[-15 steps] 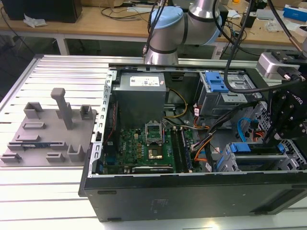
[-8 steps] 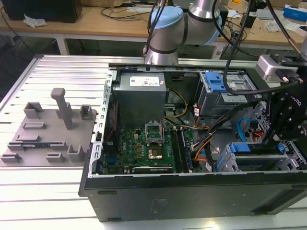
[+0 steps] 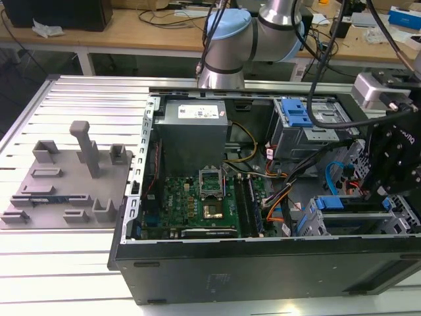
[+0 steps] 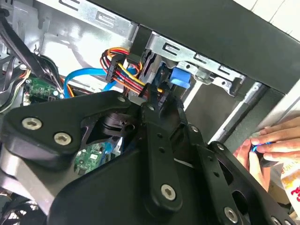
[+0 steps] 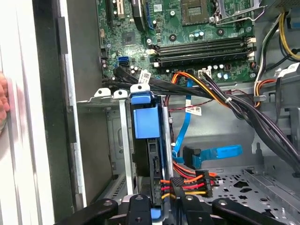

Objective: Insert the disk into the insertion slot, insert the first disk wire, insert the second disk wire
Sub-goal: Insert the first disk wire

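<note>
**Item one, the gripper.** In the second wrist view its black jaws are drawn together on the black plastic connector of the red, yellow, orange and black wire bundle. You hold that wire clamped at the rear of the drive. You cannot tell from here whether the connector is fully seated.

**Item two, the disk, a hard drive in a bright blue plastic carrier frame.** In the first wrist view it sits inside the insertion slot, the grey sheet-metal drive cage, with its blue handle at the cage mouth. I judge the first step done.

**Item three, the flat bright blue data cable.** Its plug lies just beside the drive's rear edge, and contact is unclear. Count one wire in hand and the other unconfirmed.

**Wider field, exterior view, dial centred on the green motherboard.**
- Cage and gripper stand at 3 o'clock.
- The taller grey bay with a blue latch is at 1 o'clock.
- The grey power supply box is at 12 o'clock.
- The grey moulded fixture plate is at 9 o'clock, outside the black computer case.

A person's hand is just outside the case wall.
</note>
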